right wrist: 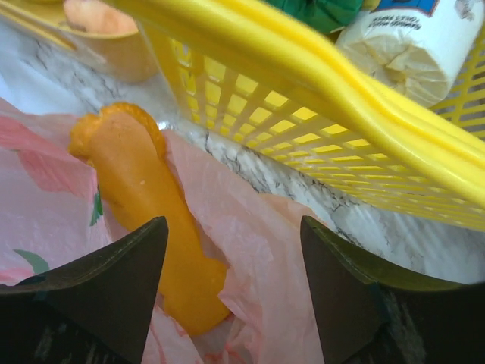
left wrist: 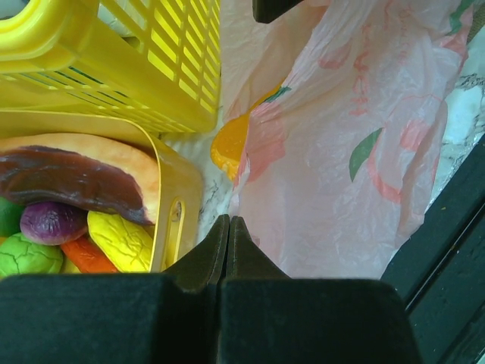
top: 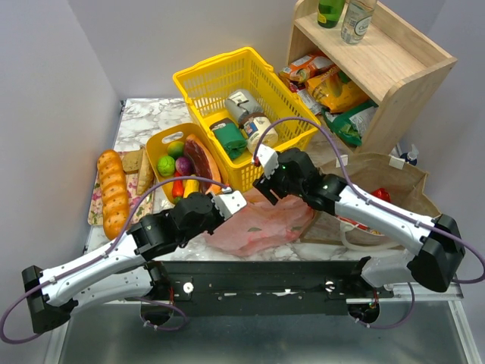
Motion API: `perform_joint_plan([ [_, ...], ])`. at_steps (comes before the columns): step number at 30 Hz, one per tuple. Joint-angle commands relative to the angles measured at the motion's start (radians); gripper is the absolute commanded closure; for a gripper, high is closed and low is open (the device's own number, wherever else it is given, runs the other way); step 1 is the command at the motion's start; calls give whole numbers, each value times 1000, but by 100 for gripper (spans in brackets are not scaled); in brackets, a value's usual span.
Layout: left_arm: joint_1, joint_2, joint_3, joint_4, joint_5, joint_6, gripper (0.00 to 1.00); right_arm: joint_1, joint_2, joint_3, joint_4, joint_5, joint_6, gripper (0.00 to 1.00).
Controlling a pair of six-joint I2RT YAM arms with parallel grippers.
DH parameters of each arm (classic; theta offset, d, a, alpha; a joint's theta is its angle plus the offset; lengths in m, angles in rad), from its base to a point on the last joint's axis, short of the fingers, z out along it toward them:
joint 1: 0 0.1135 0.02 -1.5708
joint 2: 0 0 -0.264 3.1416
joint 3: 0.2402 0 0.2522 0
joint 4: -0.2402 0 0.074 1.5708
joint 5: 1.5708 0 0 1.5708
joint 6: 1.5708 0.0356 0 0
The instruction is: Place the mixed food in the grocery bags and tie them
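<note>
- My left gripper [top: 231,203] [left wrist: 229,227] has its jaws pressed together. The tip sits at the edge of the pink bag [top: 261,224] [left wrist: 356,152]; I cannot tell if any film is caught between them.
- My right gripper [top: 265,186] [right wrist: 231,227] has its jaws wide apart and grips nothing. It hangs over the far end of the pink bag, just beside the basket [top: 227,76] [right wrist: 303,91].
- An orange toy piece [right wrist: 144,197] [left wrist: 227,144] lies at the mouth of the pink bag, between the right fingers in the wrist view. In the left wrist view, pink film covers part of it.
- The pink bag lies flat and crumpled on the marble table [top: 144,114], between both grippers, in front of the basket.
- The other toy food [top: 178,163] [left wrist: 53,224] is in the yellow tub [top: 155,144] [left wrist: 178,189], left of the bag: green, purple, yellow, orange pieces and a meat slice.
- The paper bag [top: 394,174] stands open on the right, under the right arm.
- Wrapped packs lie in the basket.
</note>
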Motion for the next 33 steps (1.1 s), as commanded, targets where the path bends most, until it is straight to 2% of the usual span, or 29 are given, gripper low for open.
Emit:
perform_joint_plan([
  [1,-31,-7,20,-5,-61,22,100,-11,62,32,-66,-29,-69,25],
  [5,-53,-9,23,-16,-112,24,100,-13,88,24,-77,-1,-79,32],
  [8,-56,-24,23,-21,-132,27,100,-13,102,-2,-77,61,-82,34],
  [10,-56,-36,23,-21,-138,27,100,-11,110,-26,-48,136,-88,34],
  [18,-56,-50,17,-16,-133,24,100,-13,151,-101,159,279,-100,34],
  [21,-56,-59,17,-16,-138,24,100,-13,170,-118,202,313,-103,41],
  [24,-56,-68,14,-13,-141,22,100,-13,180,-117,219,351,-91,72],
  [25,-56,-78,12,-12,-144,24,100,-13,182,-114,219,365,-86,89],
  [26,-56,-81,11,-12,-149,24,100,-13,177,-111,219,394,-79,96],
  [27,-56,-85,11,-13,-152,25,100,-14,168,-98,213,411,-57,99],
  [33,-56,-102,21,-15,-213,34,100,-13,-32,-51,175,427,15,99],
])
